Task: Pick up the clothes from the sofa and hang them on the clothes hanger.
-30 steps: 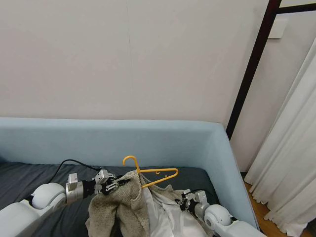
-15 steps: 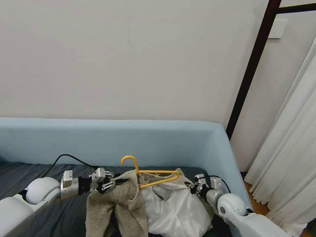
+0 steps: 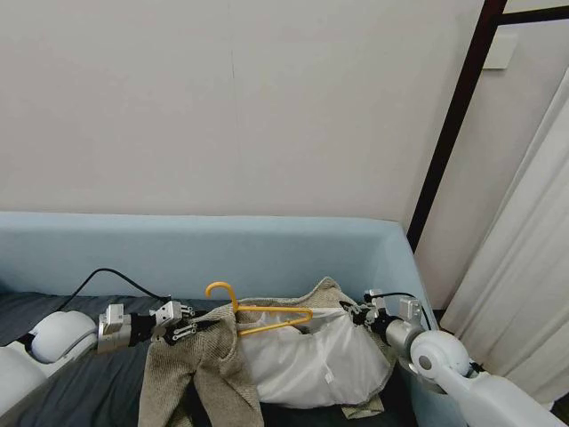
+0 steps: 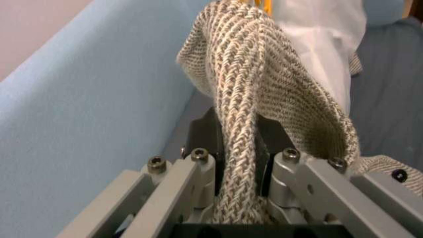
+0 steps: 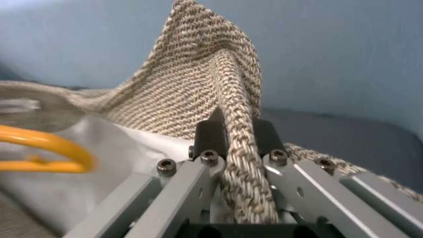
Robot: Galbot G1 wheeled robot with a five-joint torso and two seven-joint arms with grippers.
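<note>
Head view showed the knitted coat (image 3: 218,351) stretched sideways over the right end of the sofa (image 3: 267,253), yellow hanger (image 3: 271,309) inside, with the left gripper (image 3: 184,326) and the right gripper (image 3: 360,313) each pinching one shoulder tight.

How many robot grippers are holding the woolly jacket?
2. The left gripper clamps the knit jacket's left end above the sofa; the right gripper clamps its right end near the sofa's corner. None looks hidden.
</note>
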